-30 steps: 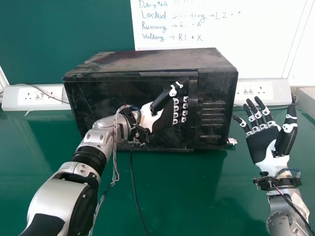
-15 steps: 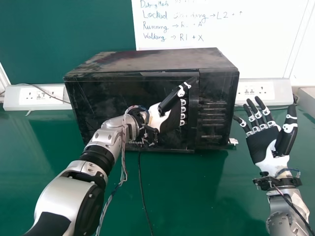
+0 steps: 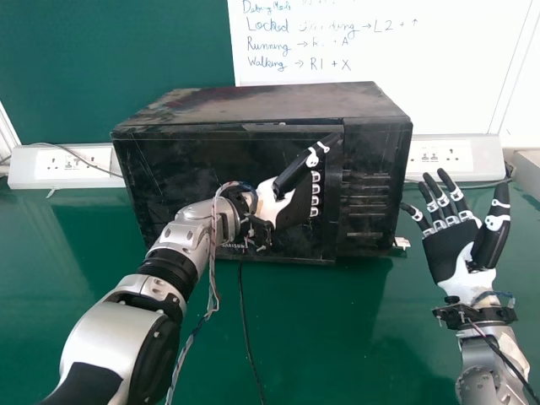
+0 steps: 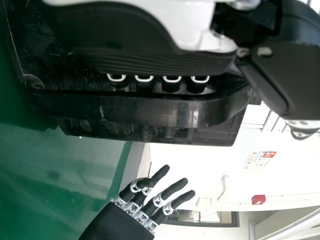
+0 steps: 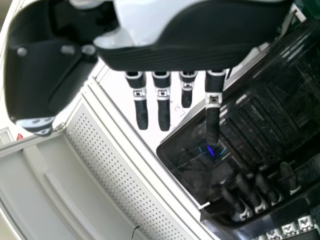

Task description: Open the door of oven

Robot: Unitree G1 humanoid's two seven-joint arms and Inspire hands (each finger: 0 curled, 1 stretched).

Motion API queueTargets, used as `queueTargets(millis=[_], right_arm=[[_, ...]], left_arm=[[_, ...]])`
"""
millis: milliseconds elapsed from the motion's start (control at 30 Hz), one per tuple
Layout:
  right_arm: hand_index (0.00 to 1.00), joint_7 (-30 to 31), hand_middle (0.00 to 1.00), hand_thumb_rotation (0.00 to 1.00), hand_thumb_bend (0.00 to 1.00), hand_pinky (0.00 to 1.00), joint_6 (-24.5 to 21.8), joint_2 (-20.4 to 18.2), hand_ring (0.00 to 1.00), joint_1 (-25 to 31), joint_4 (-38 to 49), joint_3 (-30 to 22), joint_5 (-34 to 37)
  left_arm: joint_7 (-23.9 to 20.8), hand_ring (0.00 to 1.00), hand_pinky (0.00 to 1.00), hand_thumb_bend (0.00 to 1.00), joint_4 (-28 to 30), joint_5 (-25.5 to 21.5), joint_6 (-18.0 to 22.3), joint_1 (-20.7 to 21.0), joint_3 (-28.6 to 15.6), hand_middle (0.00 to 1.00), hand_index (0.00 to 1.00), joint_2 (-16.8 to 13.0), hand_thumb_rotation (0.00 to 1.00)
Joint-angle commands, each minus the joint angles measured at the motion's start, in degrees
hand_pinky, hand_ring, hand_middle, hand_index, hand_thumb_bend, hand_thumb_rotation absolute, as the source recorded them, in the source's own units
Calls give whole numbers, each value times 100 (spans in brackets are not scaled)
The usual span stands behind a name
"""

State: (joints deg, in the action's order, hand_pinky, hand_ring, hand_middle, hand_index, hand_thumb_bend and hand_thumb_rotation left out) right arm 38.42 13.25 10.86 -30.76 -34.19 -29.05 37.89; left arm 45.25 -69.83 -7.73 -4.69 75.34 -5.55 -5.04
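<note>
The black oven (image 3: 228, 177) faces me with its door slightly ajar. In the head view my left hand (image 3: 288, 207) lies at the door's right part, its fingers passing behind the upright door handle (image 3: 332, 194) and its thumb angled up toward the handle's top. The left wrist view has the left hand (image 4: 150, 57) with fairly straight fingers running behind the handle (image 4: 150, 110); their ends are hidden there. My right hand (image 3: 456, 245) is held open, pointing up, right of the oven; its fingers (image 5: 164, 107) are straight in the right wrist view.
The oven stands on a green table (image 3: 337, 337). Socket strips (image 3: 63, 164) flank it at the wall. A whiteboard with writing (image 3: 439, 67) is behind. A black cable (image 3: 246, 337) hangs near the left forearm. A blue light (image 5: 211, 150) shows on the oven's control panel.
My left hand has shifted a little to the right, and its fingers, earlier visible in front of the handle area, now pass behind the handle. The right hand keeps its place.
</note>
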Motion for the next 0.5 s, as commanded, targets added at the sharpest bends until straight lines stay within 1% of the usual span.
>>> queueTargets(millis=[0, 200, 467], right_arm=[[89, 17, 83, 92, 100, 68, 5, -33, 77, 43, 63, 16, 21], [86, -5, 81, 92, 100, 65, 7, -43, 74, 11, 19, 18, 18], [79, -61, 77, 92, 100, 63, 24, -56, 70, 9, 23, 21, -7]], left_arm=[[174, 70, 52, 90, -20, 35, 79, 79, 24, 84, 85, 112, 81], [214, 70, 52, 88, -44, 54, 110, 65, 8, 84, 85, 107, 82], [229, 70, 51, 89, -63, 65, 138, 54, 11, 83, 85, 102, 82]])
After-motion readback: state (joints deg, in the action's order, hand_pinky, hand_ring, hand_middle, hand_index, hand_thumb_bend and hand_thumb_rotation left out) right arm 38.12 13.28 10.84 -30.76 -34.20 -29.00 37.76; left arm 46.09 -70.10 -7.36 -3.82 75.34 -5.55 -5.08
